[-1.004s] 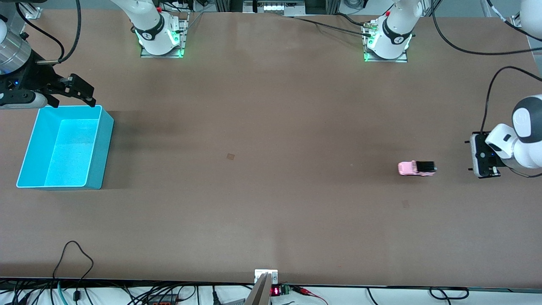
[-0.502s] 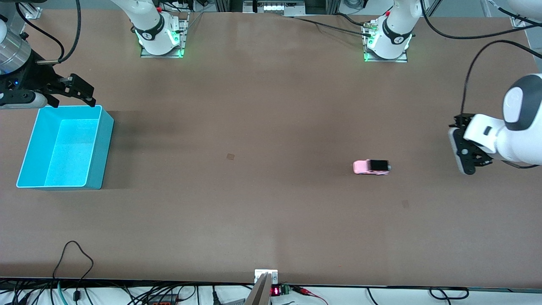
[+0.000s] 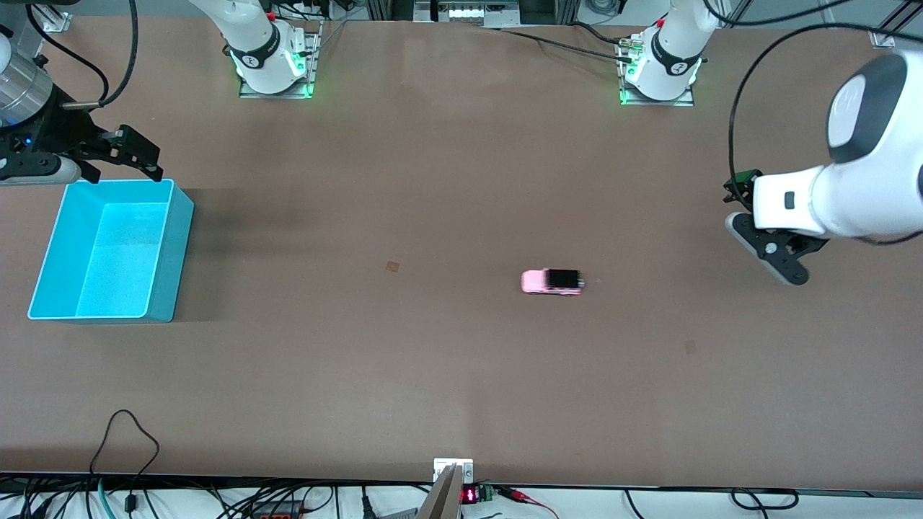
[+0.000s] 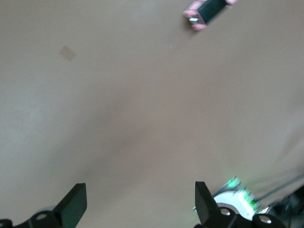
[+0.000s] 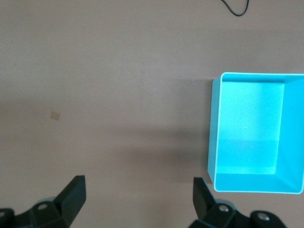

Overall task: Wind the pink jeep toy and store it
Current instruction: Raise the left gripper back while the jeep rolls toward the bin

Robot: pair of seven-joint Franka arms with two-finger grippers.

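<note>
Jeep (image 3: 551, 282) mid-surface, toward left arm's end, loose. Bin (image 3: 108, 249) at right arm's end. We hold both grippers, left (image 3: 768, 252) and right (image 3: 130, 155), fingers spread, empty. Risk: jeep rolls off surface edge, no one gripping it.

The table (image 3: 447, 180) is big, flat and brown. A small pink jeep (image 3: 551, 282) sits on it near the middle, toward the left arm's end. A blue bin (image 3: 173, 245) sits at the right arm's end, well apart from it.
</note>
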